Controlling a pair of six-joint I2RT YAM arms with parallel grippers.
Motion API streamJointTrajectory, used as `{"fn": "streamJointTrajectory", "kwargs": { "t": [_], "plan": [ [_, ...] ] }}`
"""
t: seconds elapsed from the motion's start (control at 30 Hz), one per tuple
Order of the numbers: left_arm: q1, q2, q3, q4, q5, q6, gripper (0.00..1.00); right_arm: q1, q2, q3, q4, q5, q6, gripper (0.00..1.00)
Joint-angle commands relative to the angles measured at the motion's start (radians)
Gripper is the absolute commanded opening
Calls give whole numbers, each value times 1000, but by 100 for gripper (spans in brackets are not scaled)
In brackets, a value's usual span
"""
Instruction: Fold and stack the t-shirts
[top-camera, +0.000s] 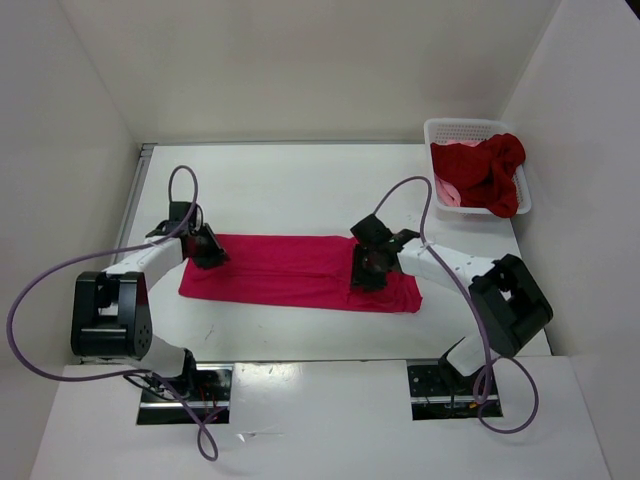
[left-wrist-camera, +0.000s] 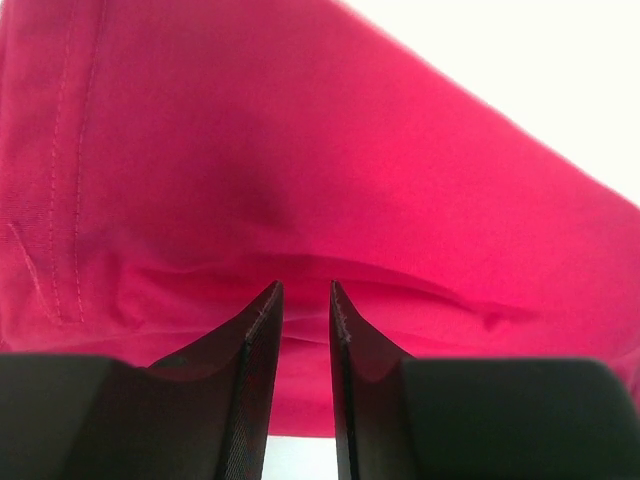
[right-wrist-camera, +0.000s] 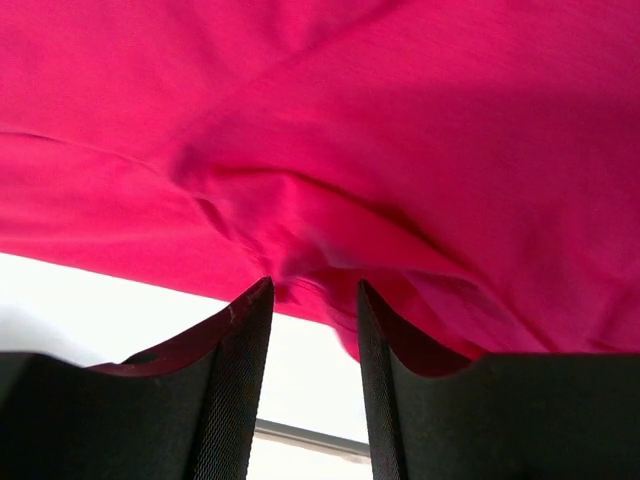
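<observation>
The bright magenta t-shirt (top-camera: 290, 268) lies on the table as a long folded strip. My left gripper (top-camera: 208, 252) sits at its left end; in the left wrist view its jaws (left-wrist-camera: 305, 285) stand a narrow gap apart, with flat cloth (left-wrist-camera: 300, 150) showing beyond them and nothing pinched. My right gripper (top-camera: 366, 268) is over the strip's right part. Its jaws (right-wrist-camera: 312, 282) are open, and a bunched edge of the shirt (right-wrist-camera: 400, 150) hangs loose at the tips. The dark red t-shirt (top-camera: 495, 170) and the salmon-pink one (top-camera: 446, 190) lie crumpled in the basket.
A white mesh basket (top-camera: 470, 124) stands in the back right corner against the walls. White walls close in the table on the left, back and right. The arm bases and cables sit along the near edge.
</observation>
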Motion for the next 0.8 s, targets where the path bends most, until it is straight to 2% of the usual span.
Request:
{"fn": "streamJointTrajectory", "kwargs": {
  "t": [0.0, 0.1, 0.2, 0.3, 0.37, 0.47, 0.6, 0.77],
  "plan": [
    [52, 42, -13, -2, 14, -1, 33, 7, 25, -14, 127, -37, 54, 45],
    [86, 42, -22, -2, 23, -10, 33, 7, 36, 6, 149, -65, 55, 36],
    [105, 33, -11, 7, 23, -10, 33, 7, 36, 15, 159, -74, 55, 33],
    [115, 33, -11, 7, 23, -10, 33, 7, 61, 15, 132, -65, 55, 36],
    [115, 33, -2, 16, 34, -10, 33, 7, 61, 15, 132, -65, 55, 33],
    [115, 33, -2, 16, 34, -10, 33, 7, 61, 15, 115, -65, 55, 34],
    [115, 13, -2, 16, 43, -1, 33, 18, -31, -17, 96, -45, 74, 35],
    [115, -7, 39, 16, 8, 10, 33, 18, 4, -40, 96, -70, 75, 38]
  ]
}}
